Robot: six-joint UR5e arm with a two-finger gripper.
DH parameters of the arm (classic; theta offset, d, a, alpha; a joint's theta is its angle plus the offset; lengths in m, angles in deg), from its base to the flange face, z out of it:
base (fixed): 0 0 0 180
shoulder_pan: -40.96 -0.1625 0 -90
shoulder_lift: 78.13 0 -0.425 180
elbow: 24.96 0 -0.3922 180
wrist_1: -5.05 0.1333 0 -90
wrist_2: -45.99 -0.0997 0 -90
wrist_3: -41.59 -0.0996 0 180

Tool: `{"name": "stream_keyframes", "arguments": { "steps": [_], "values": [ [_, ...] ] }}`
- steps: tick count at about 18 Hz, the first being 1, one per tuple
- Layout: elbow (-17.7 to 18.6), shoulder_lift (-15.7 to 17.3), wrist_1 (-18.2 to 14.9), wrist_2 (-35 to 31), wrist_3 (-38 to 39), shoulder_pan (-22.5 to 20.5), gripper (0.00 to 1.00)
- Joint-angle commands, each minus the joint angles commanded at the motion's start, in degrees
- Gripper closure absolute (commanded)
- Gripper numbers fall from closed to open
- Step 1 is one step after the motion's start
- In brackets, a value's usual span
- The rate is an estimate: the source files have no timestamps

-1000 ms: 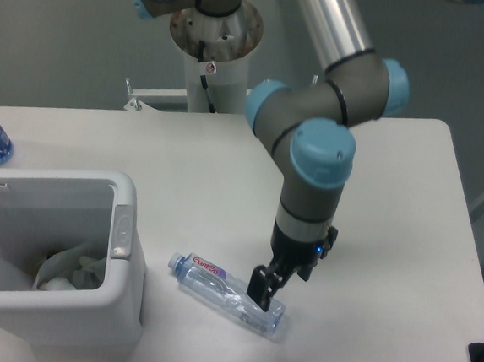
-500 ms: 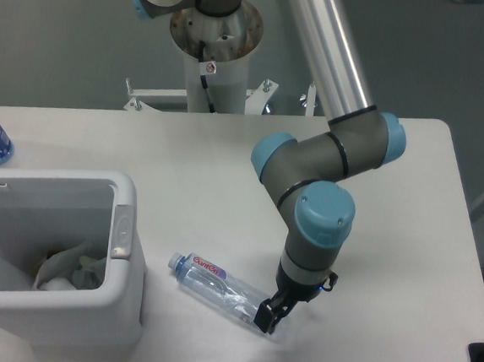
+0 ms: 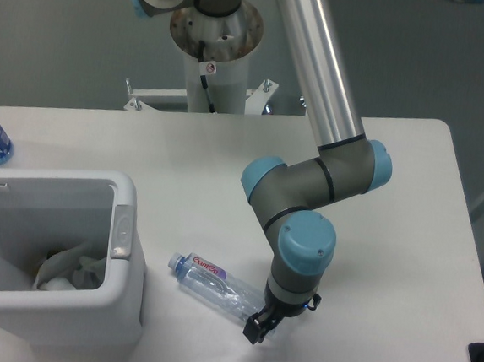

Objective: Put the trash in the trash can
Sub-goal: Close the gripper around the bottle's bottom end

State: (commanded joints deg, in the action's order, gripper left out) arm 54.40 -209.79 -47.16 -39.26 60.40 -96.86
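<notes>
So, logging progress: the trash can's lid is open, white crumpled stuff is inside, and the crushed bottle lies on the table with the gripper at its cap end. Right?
Not quite. In the camera view the gripper is at the crushed bottle's base end; its cap points toward the trash can. The rest holds.

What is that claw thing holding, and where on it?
It cannot be told. The gripper is down at the base end of the crushed plastic bottle, but whether its fingers actually clamp it is not visible.

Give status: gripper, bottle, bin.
Gripper low at base end of crushed bottle, jaw state unclear. Bottle lying on table, not lifted. Trash can lid open, crumpled white stuff inside. Nothing between bottle and can.
</notes>
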Motion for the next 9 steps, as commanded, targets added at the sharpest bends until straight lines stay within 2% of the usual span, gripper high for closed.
{"name": "stream_keyframes", "arguments": {
  "steps": [1,3,9],
  "values": [
    [0.1,0.0,0.0,-0.2,0.0,0.1,0.0],
    [0.7,0.3,0.0,-0.4,-0.1,0.1,0.08],
    [1.2,0.3,-0.1,-0.4,-0.1,0.5,0.22]
  ]
}}
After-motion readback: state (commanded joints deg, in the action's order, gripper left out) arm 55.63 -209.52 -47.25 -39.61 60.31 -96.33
